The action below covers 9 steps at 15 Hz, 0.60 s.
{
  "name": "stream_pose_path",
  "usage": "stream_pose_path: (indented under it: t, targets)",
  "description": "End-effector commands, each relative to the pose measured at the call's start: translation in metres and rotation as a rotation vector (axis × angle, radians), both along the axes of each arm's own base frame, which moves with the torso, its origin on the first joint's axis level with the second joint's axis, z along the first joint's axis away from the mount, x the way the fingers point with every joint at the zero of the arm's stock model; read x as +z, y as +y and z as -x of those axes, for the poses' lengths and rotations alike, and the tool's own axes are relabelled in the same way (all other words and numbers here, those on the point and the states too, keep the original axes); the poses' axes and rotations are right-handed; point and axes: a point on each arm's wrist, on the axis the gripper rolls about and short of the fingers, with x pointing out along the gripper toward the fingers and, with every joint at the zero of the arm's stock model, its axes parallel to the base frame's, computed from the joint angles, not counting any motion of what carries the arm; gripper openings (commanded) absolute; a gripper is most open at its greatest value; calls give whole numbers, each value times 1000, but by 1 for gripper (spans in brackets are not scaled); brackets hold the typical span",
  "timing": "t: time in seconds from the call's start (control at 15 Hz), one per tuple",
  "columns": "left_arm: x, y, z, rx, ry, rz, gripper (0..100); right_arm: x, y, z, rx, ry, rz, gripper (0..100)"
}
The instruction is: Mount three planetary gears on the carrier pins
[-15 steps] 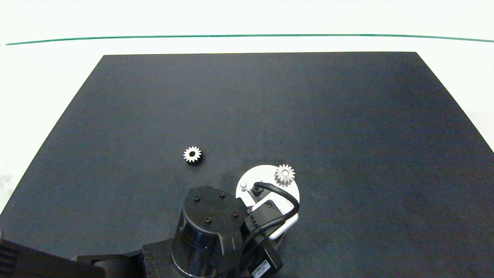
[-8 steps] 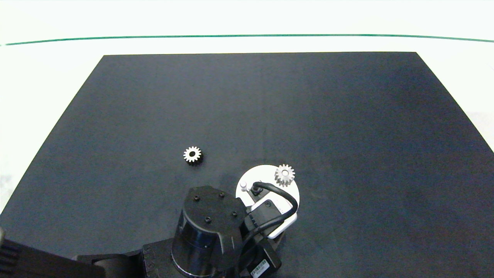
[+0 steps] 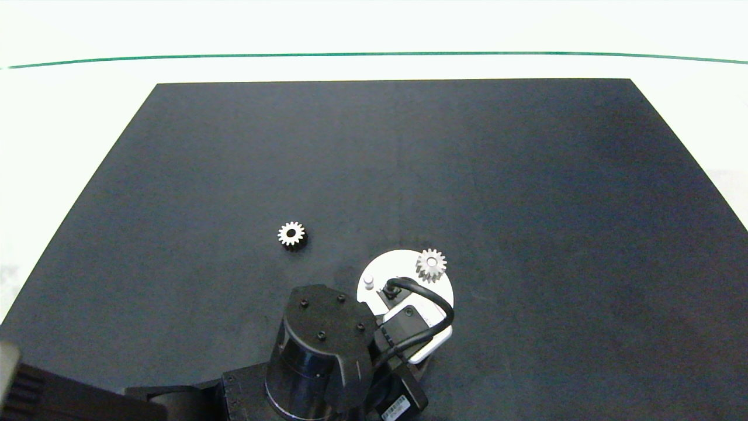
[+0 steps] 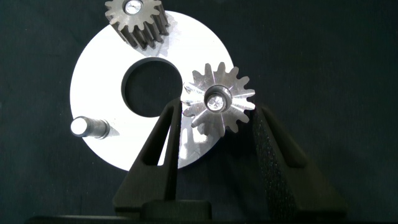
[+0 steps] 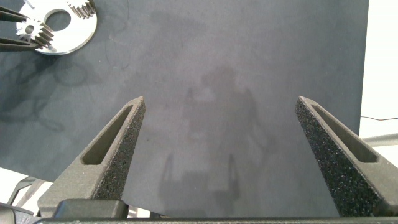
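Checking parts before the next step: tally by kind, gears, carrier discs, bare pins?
Gears: 3, one loose on the mat, one seated on a pin at the disc's edge, one on a pin between the left gripper fingers
Carrier disc: 1
Bare pins: 1
Total: 5

silvery-grey toothed metal gears [image 4: 217,100] | flat white round disc [image 4: 102,68], whitish pegs [image 4: 87,127] | matte black worktop mat [image 3: 526,175], pale surround, thin green line [image 3: 374,54] | dark grey textured fingers [image 4: 273,155]
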Motion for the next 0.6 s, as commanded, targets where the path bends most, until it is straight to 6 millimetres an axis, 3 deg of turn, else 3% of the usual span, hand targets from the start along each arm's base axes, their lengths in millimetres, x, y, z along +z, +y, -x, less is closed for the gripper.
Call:
stream_pose_path:
  t: [0.07,0.6]
  targets:
    - [0,-3,-2,2,-10,12,0,-1,0,-1,-1,9,5,100]
    - [-2,-2,-2,3,-6,5,0,-1,0,-1,1,10,7,100]
